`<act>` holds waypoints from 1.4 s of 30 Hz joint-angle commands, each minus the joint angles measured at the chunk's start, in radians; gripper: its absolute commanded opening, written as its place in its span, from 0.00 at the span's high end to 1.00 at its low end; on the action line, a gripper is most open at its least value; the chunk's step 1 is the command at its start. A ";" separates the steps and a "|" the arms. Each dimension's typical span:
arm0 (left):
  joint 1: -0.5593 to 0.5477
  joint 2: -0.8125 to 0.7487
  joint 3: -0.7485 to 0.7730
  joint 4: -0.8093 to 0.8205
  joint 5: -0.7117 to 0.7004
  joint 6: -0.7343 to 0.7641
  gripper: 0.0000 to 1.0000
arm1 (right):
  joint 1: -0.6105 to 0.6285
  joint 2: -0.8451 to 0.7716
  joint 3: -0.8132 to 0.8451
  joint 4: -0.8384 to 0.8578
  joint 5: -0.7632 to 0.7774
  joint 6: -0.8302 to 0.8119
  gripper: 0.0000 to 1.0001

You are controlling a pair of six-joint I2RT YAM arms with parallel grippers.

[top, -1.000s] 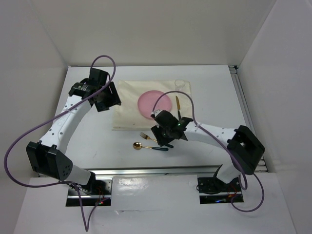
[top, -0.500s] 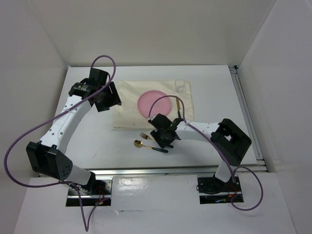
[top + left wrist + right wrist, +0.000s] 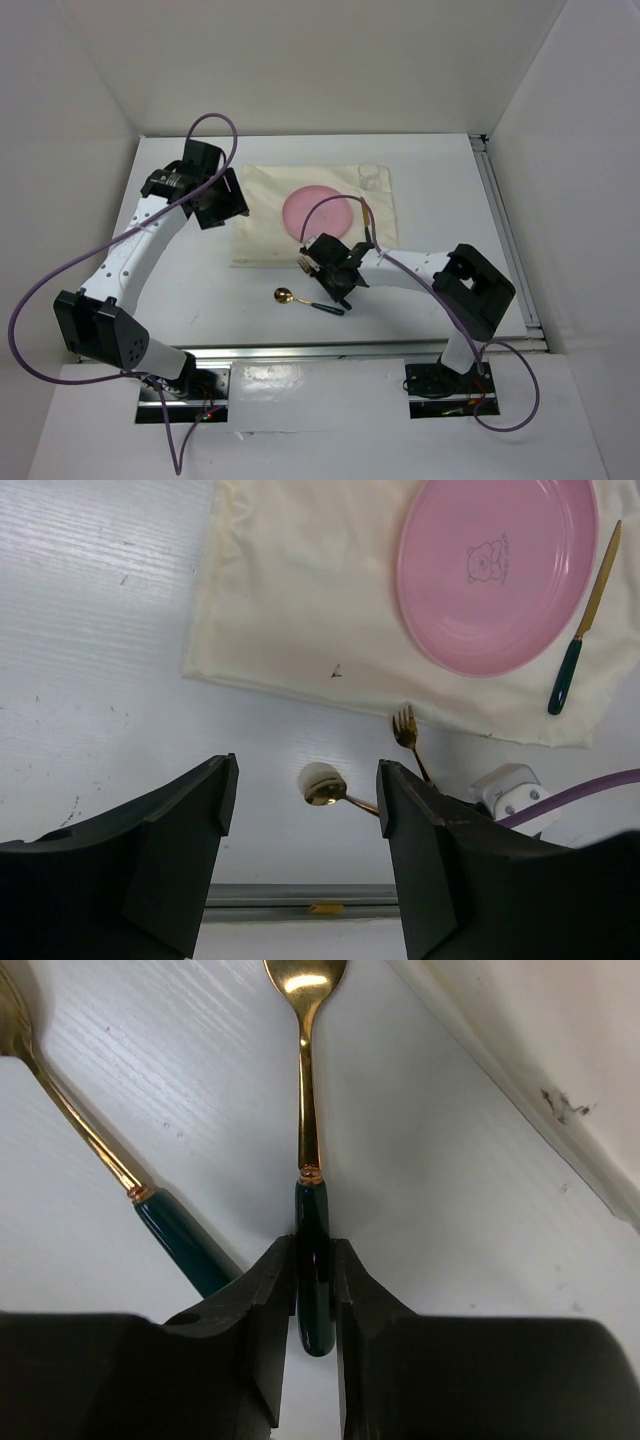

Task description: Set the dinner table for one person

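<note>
My right gripper (image 3: 319, 268) (image 3: 313, 1260) is shut on the dark green handle of a gold fork (image 3: 308, 1110), just in front of the cream cloth (image 3: 265, 215). The fork's tines (image 3: 304, 262) point left, away from the gripper. A gold spoon (image 3: 284, 296) (image 3: 175, 1235) with a matching handle lies beside it on the dinner table (image 3: 200, 290). On the cloth sit a pink plate (image 3: 318, 212), a gold knife (image 3: 367, 215) to its right, and a clear glass (image 3: 369, 175) at the far right corner. My left gripper (image 3: 215, 195) (image 3: 305, 780) hangs open and empty above the cloth's left edge.
A metal rail (image 3: 320, 352) runs along the table's near edge, and another (image 3: 500, 220) along the right side. White walls close in the table on three sides. The right arm's purple cable (image 3: 345, 200) arcs over the plate.
My right gripper came down onto the fork and closed on its handle. The fork has shifted toward the cloth. The left arm has not moved, but the spoon has turned slightly.
</note>
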 commanded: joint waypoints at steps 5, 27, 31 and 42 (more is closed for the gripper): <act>0.006 0.003 0.006 0.013 0.009 0.023 0.26 | 0.009 -0.161 0.091 -0.106 0.064 -0.070 1.00; 0.035 -0.158 0.158 -0.007 -0.092 -0.090 0.26 | -0.126 0.442 0.981 -0.064 -0.082 0.480 1.00; 0.044 -0.235 0.108 0.006 -0.128 -0.124 0.26 | -0.135 0.608 1.136 -0.077 -0.095 0.537 1.00; 0.053 -0.235 0.117 0.002 -0.098 -0.104 0.26 | -0.144 0.783 1.234 -0.049 -0.123 0.620 0.91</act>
